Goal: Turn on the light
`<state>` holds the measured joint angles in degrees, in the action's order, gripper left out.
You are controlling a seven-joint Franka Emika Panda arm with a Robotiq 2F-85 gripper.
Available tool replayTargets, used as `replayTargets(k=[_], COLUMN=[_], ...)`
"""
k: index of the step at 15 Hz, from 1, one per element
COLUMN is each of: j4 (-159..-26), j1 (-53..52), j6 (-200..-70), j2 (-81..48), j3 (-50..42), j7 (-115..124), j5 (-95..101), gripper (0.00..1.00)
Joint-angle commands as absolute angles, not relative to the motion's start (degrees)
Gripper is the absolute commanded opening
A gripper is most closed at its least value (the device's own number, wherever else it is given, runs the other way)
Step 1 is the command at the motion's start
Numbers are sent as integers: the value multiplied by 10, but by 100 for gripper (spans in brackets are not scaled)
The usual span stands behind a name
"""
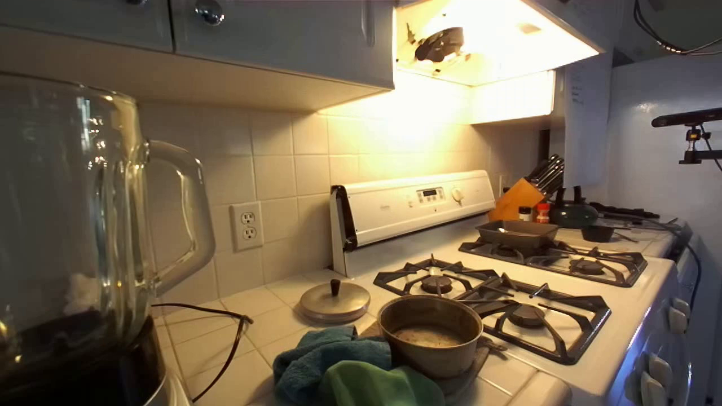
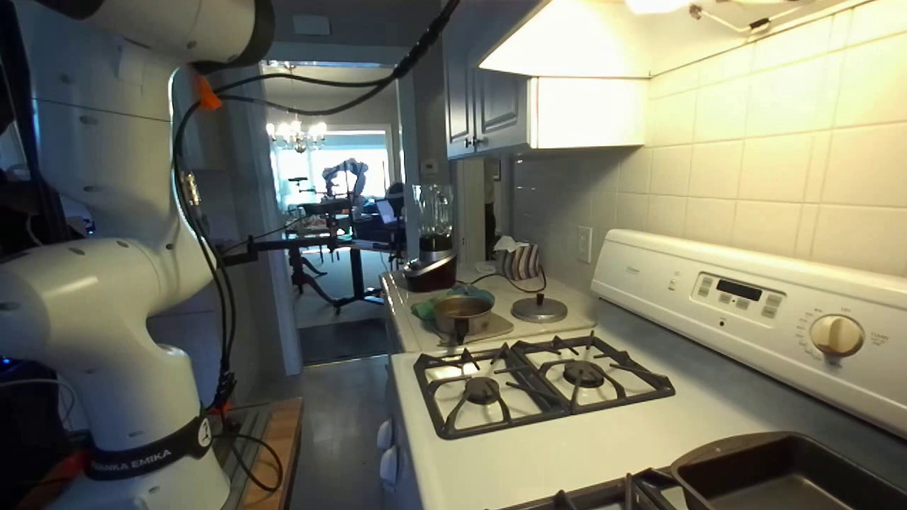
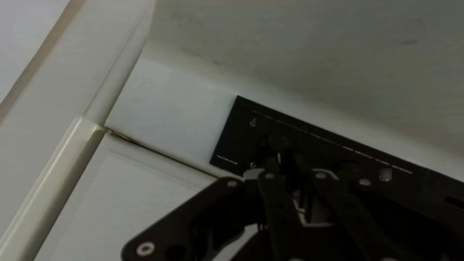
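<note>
Yellow light (image 2: 656, 5) glows under hood (image 1: 527, 49), 1 o'clock in both exterior views. Wrist view: black panel (image 3: 232, 143) between 3 and 4 o'clock, knob (image 3: 280, 140) near centre. Gripper (image 3: 284, 159) extends from 5 o'clock, jaws standing near together at knob; whether they grip it, too dark to tell. White stove (image 1: 392, 217) sits beneath hood; pot (image 1: 440, 358) by blue towel (image 1: 333, 355), lid (image 1: 333, 301) at pot's 10 o'clock. Robot arm (image 2: 106, 283) fills 9 o'clock side in exterior view.
</note>
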<state>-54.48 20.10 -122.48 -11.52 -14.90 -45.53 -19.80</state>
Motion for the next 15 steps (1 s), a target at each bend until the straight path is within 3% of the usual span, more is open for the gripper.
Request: replayTargets(k=[1,15], j4=[-533,-465], j1=[207,186], j6=[-1233,-1123], j2=[-126,-154], j3=[-146,-177], j7=[-470,-196], j5=[-215,-99], gripper=[3,3])
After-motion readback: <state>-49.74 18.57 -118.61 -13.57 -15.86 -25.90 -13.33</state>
